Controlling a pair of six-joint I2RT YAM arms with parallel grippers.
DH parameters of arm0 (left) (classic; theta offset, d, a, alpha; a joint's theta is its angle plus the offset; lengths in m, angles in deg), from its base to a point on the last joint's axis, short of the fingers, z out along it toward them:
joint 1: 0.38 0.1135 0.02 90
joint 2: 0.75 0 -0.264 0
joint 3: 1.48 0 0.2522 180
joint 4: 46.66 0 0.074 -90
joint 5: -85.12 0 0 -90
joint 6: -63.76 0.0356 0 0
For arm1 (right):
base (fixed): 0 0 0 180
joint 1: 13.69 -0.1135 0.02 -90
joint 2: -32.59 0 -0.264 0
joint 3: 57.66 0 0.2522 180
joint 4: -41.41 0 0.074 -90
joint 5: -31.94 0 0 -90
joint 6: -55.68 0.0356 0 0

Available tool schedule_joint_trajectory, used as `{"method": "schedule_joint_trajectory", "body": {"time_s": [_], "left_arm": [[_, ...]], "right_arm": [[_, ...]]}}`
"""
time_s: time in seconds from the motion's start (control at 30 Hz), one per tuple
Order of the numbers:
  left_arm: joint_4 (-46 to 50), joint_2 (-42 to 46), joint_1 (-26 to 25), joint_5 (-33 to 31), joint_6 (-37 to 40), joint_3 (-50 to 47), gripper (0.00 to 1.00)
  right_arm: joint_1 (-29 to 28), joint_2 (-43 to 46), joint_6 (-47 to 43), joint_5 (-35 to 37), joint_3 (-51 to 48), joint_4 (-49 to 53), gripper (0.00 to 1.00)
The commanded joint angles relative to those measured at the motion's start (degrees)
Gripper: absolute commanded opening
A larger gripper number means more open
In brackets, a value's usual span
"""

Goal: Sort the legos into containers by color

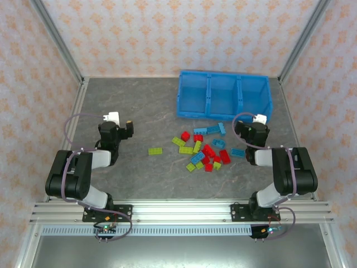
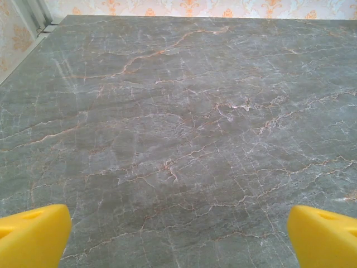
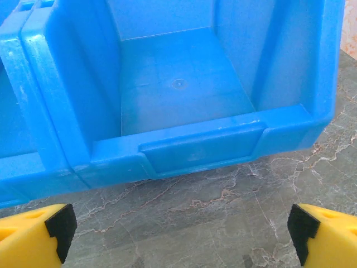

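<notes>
Aluminium rails (image 1: 178, 211) run across the near edge of the table, and both arm bases are bolted to them. On the left, the left arm (image 1: 72, 173) folds up and forward. The left gripper (image 2: 178, 240) hangs over bare table with its jaws spread wide, its yellow fingers (image 2: 33, 234) sitting at the two bottom corners of the wrist view with nothing between them. The right arm (image 1: 293, 170) mirrors it on the right. The right gripper (image 3: 178, 234) is likewise wide open and holds nothing. Its yellow fingers are tipped with black pads (image 3: 60, 229), and it is poised above the table just short of the bin's front wall.

The table (image 1: 139, 106) is a dark grey surface veined with pale and rusty lines like marble. The legos (image 1: 203, 149) lie scattered on it between the two arms, nearer the right one. Red, yellow-green and light blue bricks are mixed in a loose cluster, with one yellow-green brick (image 1: 155, 151) off to the left and a few light blue bricks (image 1: 209, 130) lying toward the bin. Beyond them stands the bright blue bin (image 1: 223, 110), with three compartments side by side, set right of centre near the back of the table. The right wrist view looks into its right-hand compartment (image 3: 184, 84), showing a smooth blue floor behind a low front lip.

Wallpapered walls (image 1: 184, 33), pale cream-pink with an orange floral motif, close off the back and both sides. Slanted aluminium posts (image 1: 56, 38) stand at the back corners.
</notes>
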Motion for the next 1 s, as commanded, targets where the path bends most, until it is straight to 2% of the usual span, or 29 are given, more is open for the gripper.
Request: {"method": "schedule_joint_trajectory", "body": {"time_s": [0.0,0.67,0.73,0.83,0.97], "left_arm": [[-0.8,0.1,-0.2,0.1,0.5,0.1,1.0],[-0.8,0.1,-0.2,0.1,0.5,0.2,1.0],[-0.8,0.0,-0.2,0.1,0.5,0.2,1.0],[-0.8,0.1,-0.2,0.1,0.5,0.2,1.0],[-0.8,0.1,-0.2,0.1,0.5,0.2,1.0]], "right_arm": [[-0.1,0.5,-0.4,-0.1,0.4,-1.3,0.99],[-0.1,1.4,0.0,1.0,0.9,-0.1,0.99],[-0.2,5.3,0.9,2.9,4.1,7.5,0.99],[-0.3,13.4,10.9,6.9,14.0,35.8,0.99],[-0.2,21.2,23.9,3.0,21.6,64.0,1.0]]}}
